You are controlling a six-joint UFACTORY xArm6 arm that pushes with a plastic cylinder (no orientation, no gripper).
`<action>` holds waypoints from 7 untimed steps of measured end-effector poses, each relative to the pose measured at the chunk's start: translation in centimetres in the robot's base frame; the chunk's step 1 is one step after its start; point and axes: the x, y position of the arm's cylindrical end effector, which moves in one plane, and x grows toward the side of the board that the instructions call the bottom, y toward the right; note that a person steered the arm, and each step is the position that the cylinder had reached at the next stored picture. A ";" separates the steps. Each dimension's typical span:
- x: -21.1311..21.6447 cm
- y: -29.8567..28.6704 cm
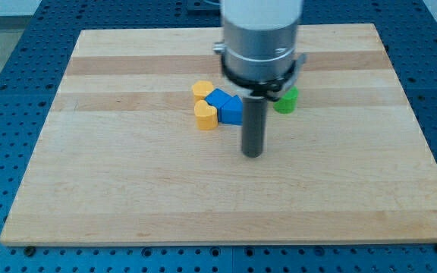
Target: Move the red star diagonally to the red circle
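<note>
A pale wooden worktop (127,197) is seen. Four blocks are grouped near its middle. A blue block (226,106) is taken as landmark: two yellow blocks, one (201,89) touching it at the upper left, another (205,115) at the lower left; a green block (286,100) apart at the right.

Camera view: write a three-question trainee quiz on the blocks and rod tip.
1. True or false: my tip touches the green block.
2. How many yellow blocks show? A) one B) two C) three
3. Fill in: the blue blocks lie toward the view's ____ of the yellow heart-shaped block.

Key: 1 false, it stands apart, nearer the view's bottom. 2 B, the second is the yellow block behind. 3 right. No red star or red circle shows on the pale wooden board.
</note>
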 end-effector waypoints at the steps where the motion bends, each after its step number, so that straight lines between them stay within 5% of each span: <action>1: -3.9 2.2; 7: -16.4 6.3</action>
